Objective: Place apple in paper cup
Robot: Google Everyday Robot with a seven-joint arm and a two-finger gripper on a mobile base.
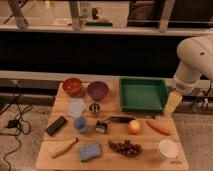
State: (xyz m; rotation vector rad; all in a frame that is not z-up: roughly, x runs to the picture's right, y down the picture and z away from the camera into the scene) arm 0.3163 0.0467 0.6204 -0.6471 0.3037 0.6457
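Small round yellow-orange apple rests on the wooden table. The wide cream paper cup stands near, at its 4 o'clock. End effector hangs at the apple's 2 o'clock, spread wide, empty. Apple judged firm, smooth, prone to roll; grip across its widest girth.

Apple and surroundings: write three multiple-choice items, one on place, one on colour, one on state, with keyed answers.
1. Relative to the paper cup, the apple lies: A inside it; B left of it; C right of it.
2. The tray is: A blue; B red; C green.
3. The pincer, right of the tray, is: A open and empty; B shut on the apple; C shut on the paper cup.
Key: B, the apple sits apart on its left; C, its walls are green; A, nothing is in it.
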